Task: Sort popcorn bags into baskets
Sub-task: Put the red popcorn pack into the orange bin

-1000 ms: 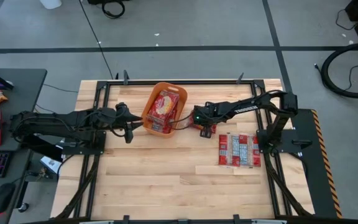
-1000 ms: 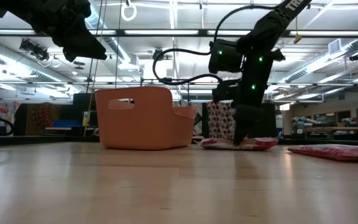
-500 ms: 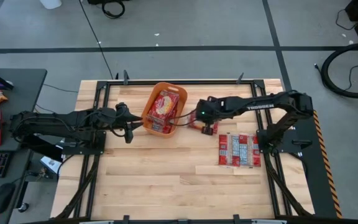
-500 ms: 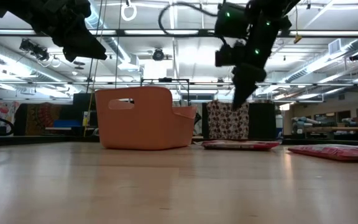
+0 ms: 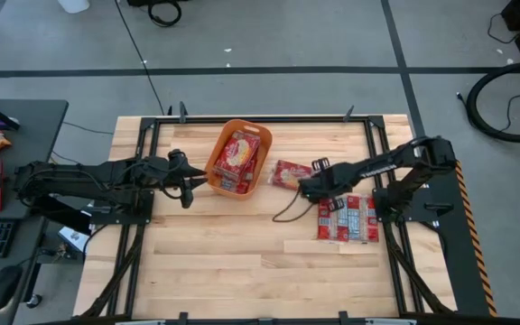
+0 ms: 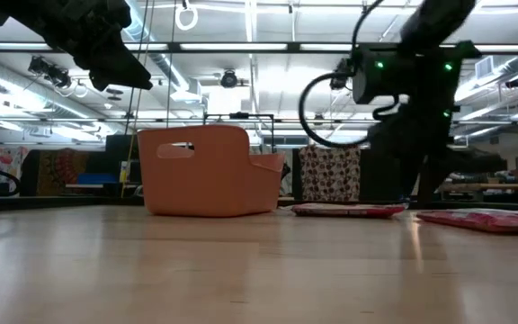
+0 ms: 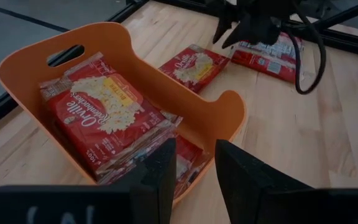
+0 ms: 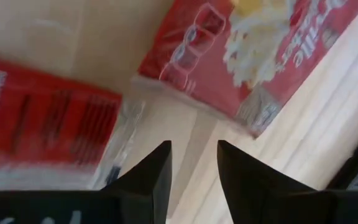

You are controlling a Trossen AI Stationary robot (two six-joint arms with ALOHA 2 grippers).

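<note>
The orange basket [image 5: 215,162] stands at the far middle of the table and holds several red popcorn bags [image 7: 104,115], stacked flat inside. One loose popcorn bag [image 5: 290,172] lies flat on the wood just right of the basket. A pile of more bags [image 5: 346,218] lies flat at the right. My right gripper [image 5: 306,191] hangs open between the loose bag and the pile, with nothing between its fingers. My left gripper [image 7: 195,171] is open too. It hovers high over the table at the basket's left side [image 6: 106,54].
A dark cable [image 5: 287,212] loops out from my right arm above the wood near the loose bag. Bare wood covers the table's near half. Black frame rails [image 5: 242,117] run along the table's edges.
My right gripper has lifted off the loose bag beside the basket. It has then swung toward the table's right and near edges, toward the pile. The loose bag has stayed flat on the table.
</note>
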